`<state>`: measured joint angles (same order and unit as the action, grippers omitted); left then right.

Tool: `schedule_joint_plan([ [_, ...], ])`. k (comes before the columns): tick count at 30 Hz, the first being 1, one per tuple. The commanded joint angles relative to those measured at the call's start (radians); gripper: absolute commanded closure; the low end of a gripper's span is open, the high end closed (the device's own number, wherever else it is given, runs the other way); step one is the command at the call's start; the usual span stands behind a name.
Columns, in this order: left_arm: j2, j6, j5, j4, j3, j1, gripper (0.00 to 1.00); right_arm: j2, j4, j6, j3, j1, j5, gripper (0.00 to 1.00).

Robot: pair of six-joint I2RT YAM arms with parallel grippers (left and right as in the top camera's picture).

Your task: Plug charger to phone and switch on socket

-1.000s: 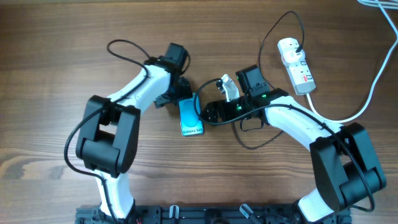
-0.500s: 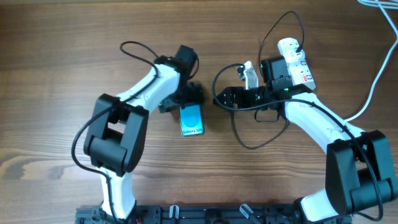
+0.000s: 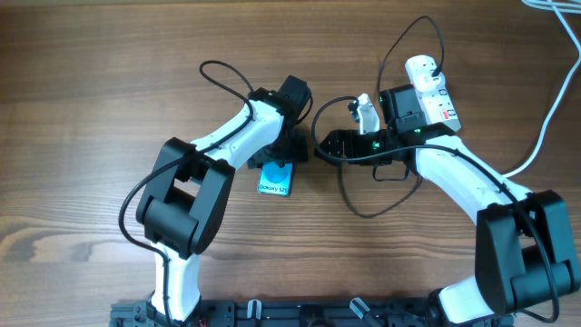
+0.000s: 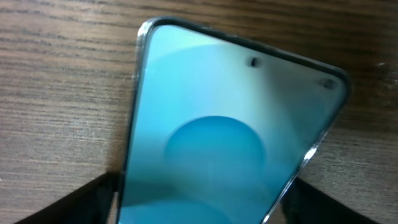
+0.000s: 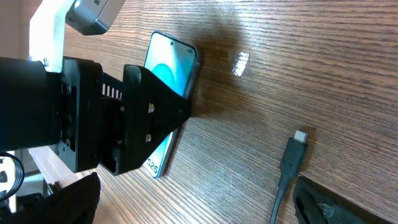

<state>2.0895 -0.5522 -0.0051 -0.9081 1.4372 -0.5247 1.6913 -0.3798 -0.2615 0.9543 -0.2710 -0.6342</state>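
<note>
left fingers point(image 4: 93, 200) clamped, right fingers point(image 5: 333, 202) spread wide

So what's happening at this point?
The left gripper clamps the phone by its long edges on the table. The right gripper hangs open nearby, and the charger lies loose ahead of it, not plugged in. The socket lies by the right wrist, with no gripper on it.

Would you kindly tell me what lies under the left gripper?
The phone lies on the table under the left gripper, between its fingers. From overhead its upper end is covered.
</note>
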Motion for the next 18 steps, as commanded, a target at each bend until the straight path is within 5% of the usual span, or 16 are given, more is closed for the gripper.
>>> schedule_joint_plan([
  [1,0.066,-0.005,-0.075,0.013,-0.019,0.000,0.18,-0.013,0.002,-0.003,-0.007,-0.002,0.014,0.00],
  [12,0.066,0.007,-0.105,0.085,-0.019,0.069,0.25,-0.013,0.007,-0.013,-0.007,-0.002,0.013,0.00],
  [18,0.066,0.040,-0.015,0.029,-0.019,0.067,0.10,-0.013,-0.009,-0.015,-0.007,-0.002,0.013,0.00],
])
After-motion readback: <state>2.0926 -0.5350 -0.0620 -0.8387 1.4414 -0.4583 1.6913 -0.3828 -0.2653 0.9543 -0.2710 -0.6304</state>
